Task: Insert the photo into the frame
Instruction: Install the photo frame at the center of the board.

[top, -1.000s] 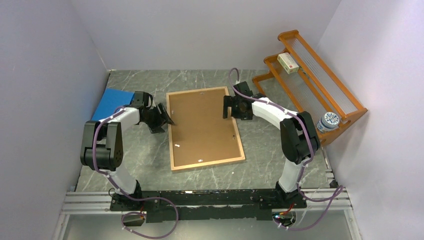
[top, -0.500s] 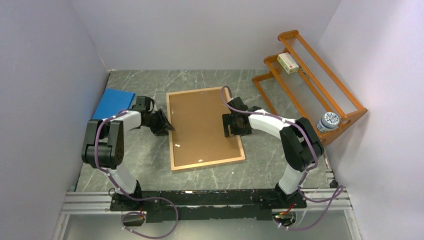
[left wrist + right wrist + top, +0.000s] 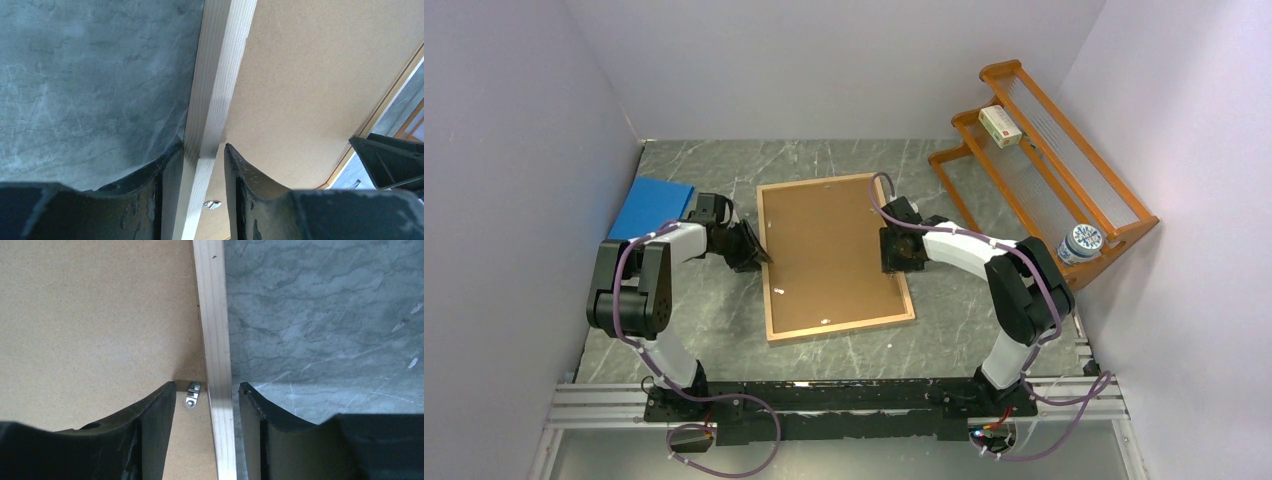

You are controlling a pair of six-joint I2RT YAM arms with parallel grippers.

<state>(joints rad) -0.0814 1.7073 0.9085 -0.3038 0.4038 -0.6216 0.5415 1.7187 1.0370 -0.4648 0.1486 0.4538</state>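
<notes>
The frame (image 3: pixel 844 327) lies back-up on the surface (image 3: pixel 944 330), hardboard backing (image 3: pixel 829 250) in place; left claw (image 3: pixel 202 146) and right claw (image 3: pixel 207 385) each stand spread astride opposite side rails, not pinching; it looks stiff, light, perhaps glazed, so grip those narrow rails evenly; photo unseen.

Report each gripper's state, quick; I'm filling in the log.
Left gripper: open, fingers astride the frame at its left rail.
Right gripper: open, astride the frame's right rail.
</notes>
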